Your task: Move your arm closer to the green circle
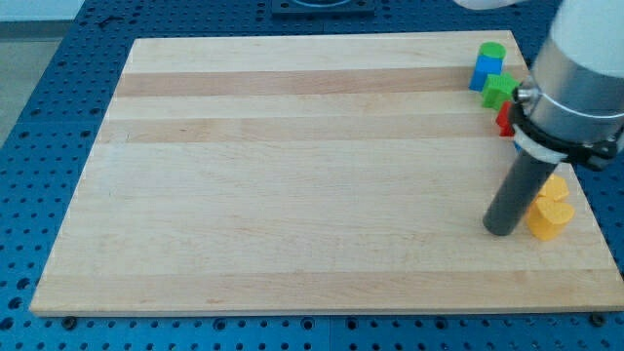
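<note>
wooden board [292, 175], all blocks along frame right. green circle [492, 51] at upper right, touching a blue block [485, 72]; green block [500, 91] and red block [504, 121] below. my tip [501, 228], a bare rod holding nothing, lower right, just left of two yellow blocks [550, 209], well below the circle.

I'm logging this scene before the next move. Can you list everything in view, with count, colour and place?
Board: 1, light wood, fills most of the view.
Green circle: 1, green, top right, touching the upper blue block's top.
Blue blocks: 2, blue, one just below the green circle, one below the red block, mostly hidden by the arm.
Green block: 1, green, shape unclear, below the upper blue block.
Red block: 1, red, mostly hidden by the arm.
Yellow blocks: apparently 2, yellow, right side, one heart-like.
Base: 1, blue, perforated, around the board.
Arm: 1, grey and black, right edge.
My tip: 1, dark, just left of the yellow blocks, far below the green circle.
</note>
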